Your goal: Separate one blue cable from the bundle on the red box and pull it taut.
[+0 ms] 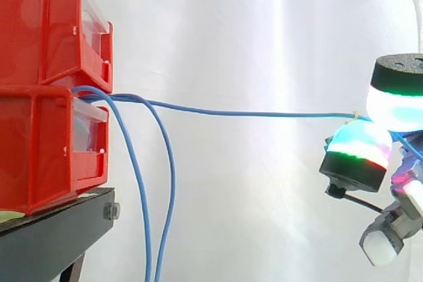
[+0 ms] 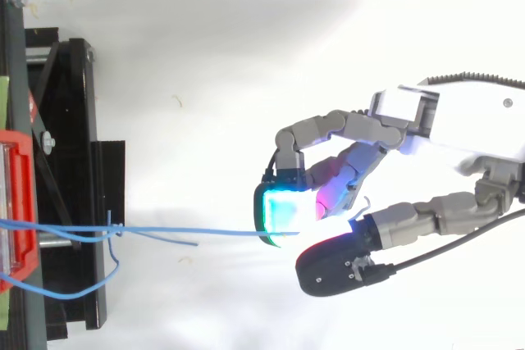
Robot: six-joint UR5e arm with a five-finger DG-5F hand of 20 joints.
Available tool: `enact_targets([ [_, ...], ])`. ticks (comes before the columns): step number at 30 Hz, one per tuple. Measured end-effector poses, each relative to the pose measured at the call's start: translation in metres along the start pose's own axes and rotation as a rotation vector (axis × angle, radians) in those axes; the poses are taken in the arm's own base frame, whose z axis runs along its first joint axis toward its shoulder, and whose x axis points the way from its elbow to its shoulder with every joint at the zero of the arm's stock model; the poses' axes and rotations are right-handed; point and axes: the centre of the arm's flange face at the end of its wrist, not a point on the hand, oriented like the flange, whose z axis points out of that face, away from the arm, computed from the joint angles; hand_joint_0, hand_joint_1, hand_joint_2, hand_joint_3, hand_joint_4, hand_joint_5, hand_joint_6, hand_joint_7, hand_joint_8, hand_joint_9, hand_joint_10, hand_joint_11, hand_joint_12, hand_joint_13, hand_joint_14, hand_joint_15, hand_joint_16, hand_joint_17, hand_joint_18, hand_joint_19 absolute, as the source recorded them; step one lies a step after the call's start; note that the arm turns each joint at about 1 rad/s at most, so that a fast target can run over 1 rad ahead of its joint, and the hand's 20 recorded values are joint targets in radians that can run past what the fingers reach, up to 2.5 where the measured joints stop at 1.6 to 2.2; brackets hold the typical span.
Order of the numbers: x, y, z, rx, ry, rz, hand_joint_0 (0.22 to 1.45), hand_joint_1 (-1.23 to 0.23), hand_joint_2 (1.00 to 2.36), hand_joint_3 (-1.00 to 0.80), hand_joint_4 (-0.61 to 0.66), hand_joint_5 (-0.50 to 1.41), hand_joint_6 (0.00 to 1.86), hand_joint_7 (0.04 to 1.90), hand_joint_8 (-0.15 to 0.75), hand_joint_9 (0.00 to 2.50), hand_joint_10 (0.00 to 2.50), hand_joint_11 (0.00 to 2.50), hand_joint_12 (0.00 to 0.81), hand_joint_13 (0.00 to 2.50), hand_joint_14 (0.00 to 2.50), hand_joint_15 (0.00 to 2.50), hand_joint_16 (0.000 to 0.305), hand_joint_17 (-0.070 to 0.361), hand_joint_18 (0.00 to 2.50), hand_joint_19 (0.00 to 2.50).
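The hand (image 2: 459,120) has curled its fingers so that two glowing pads (image 1: 360,144) pinch one blue cable (image 1: 251,113), well out from the red box (image 1: 39,143). Judging by this, the separating is done: that single strand leaves the box's front edge and runs almost level and nearly straight to the pinch. The rest of the bundle (image 1: 172,176) hangs slack in loops beside the black stand (image 1: 53,229). A faint sag near the box suggests only a little more pull remains. The cable looks thin, smooth and unkinked.
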Motion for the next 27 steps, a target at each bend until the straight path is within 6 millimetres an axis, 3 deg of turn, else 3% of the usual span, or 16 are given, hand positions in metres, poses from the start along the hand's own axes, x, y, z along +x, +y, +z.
enact_targets([
  [27,0.0002,-0.0001,0.0000,0.000,-0.001,-0.001,0.58,-0.68,1.01,-0.16,0.02,-0.02,0.68,1.33,0.353,1.10,0.01,0.45,0.406,0.74,0.01,0.28,0.053,0.119,1.03,0.45],
])
